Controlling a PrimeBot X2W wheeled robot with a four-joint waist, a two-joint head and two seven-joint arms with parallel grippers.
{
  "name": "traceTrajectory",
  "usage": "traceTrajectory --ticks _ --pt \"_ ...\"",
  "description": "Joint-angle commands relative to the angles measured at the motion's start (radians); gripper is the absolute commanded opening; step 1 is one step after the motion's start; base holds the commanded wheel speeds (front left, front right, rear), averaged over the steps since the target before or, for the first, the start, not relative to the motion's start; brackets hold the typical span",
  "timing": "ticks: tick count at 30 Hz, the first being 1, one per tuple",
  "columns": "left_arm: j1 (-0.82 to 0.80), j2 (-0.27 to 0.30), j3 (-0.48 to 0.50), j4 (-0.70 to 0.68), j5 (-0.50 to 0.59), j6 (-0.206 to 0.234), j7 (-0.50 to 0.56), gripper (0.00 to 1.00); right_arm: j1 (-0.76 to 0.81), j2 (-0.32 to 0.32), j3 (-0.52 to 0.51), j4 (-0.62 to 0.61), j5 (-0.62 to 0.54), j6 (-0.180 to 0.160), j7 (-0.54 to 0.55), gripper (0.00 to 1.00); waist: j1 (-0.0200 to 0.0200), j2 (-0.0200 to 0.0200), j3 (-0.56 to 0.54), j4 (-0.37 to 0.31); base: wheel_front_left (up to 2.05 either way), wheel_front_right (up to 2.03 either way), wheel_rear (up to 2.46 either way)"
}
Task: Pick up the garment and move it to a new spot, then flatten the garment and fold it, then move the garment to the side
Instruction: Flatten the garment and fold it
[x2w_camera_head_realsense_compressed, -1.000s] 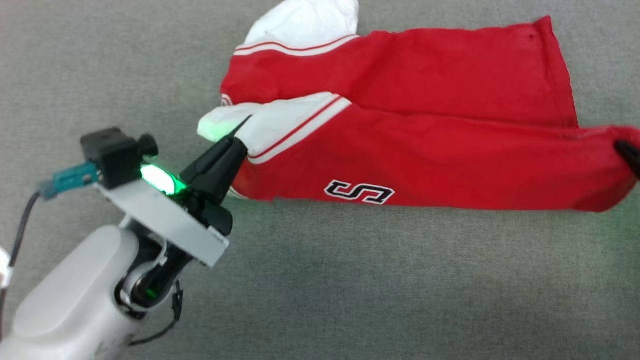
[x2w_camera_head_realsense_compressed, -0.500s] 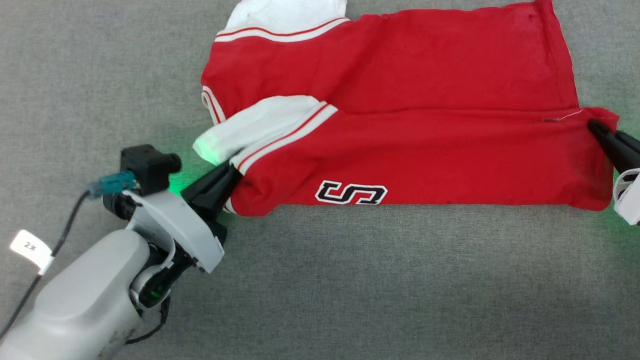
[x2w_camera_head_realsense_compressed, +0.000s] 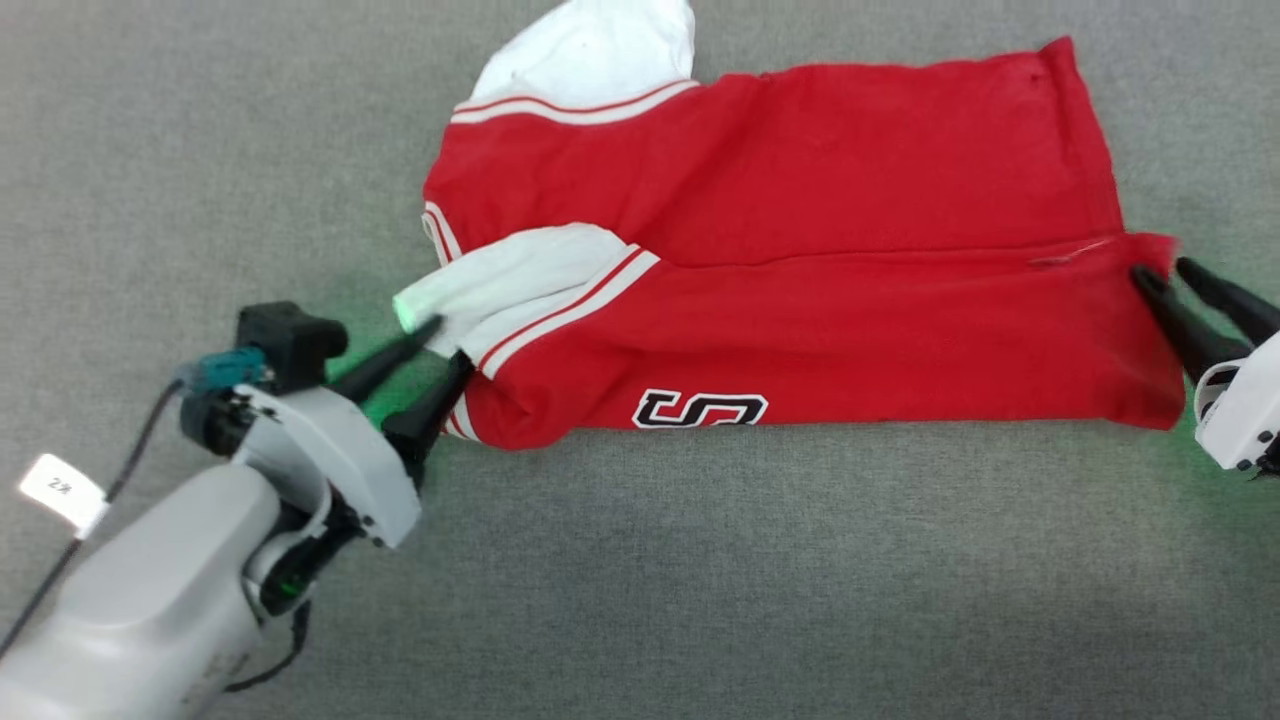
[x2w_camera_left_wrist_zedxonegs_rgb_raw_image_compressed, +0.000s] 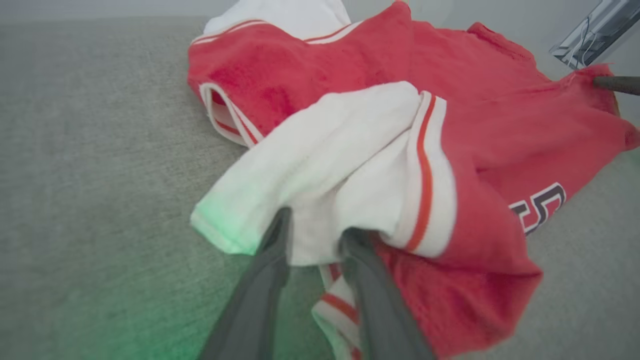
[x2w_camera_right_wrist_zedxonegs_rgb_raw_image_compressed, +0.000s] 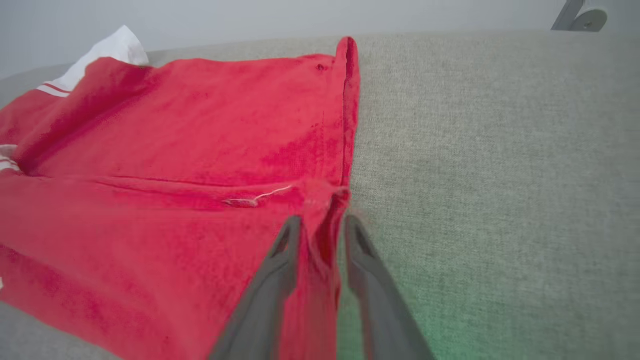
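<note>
Red garment (x2w_camera_head_realsense_compressed: 800, 250) lies folded lengthwise, approx. flat, near the grey tabletop's (x2w_camera_head_realsense_compressed: 700, 580) far edge; L pincer (x2w_camera_head_realsense_compressed: 452, 340) apart at white sleeve, R pincer (x2w_camera_head_realsense_compressed: 1160, 268) apart around hem corner, neither clamping; 1st fold looks done, further folds & move aside to go.

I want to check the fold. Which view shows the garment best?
The head view: the garment lies almost whole, folded lengthwise. The left wrist view shows its sleeve end, the right wrist view its hem end.
</note>
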Motion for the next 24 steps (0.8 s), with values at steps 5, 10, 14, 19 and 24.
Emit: traceTrajectory --ticks 5,10,14,19,24 --pt "-0.025 0.065 0.017 -0.028 -0.038 0.021 0.073 1.00 0.026 -0.016 0.021 0.014 0.013 -0.002 -0.081 1.00 0.0000 -0.0001 -0.077 0.006 0.00 0.00 0.00" --pt "-0.051 0.125 0.015 -0.127 -0.096 0.082 0.252 1.00 0.053 -0.023 0.033 0.006 0.023 -0.002 -0.113 1.00 0.0000 -0.0001 -0.112 0.009 0.00 0.00 0.00" --pt "-0.058 0.161 -0.007 -0.242 -0.187 0.133 0.471 1.00 0.063 -0.024 0.037 0.002 0.029 -0.002 -0.121 1.00 0.0000 -0.0001 -0.124 0.007 0.00 0.00 0.00" --pt "-0.082 0.198 -0.039 -0.354 -0.278 0.200 0.706 1.00 0.059 -0.018 0.045 -0.010 0.031 -0.002 -0.125 1.00 0.0000 -0.0001 -0.115 -0.012 0.00 0.00 0.00" --pt "-0.098 0.183 -0.035 -0.331 -0.321 0.228 0.770 1.00 0.045 -0.018 0.051 -0.026 0.031 -0.002 -0.127 1.00 0.0000 -0.0001 -0.088 -0.039 0.00 0.00 0.00"
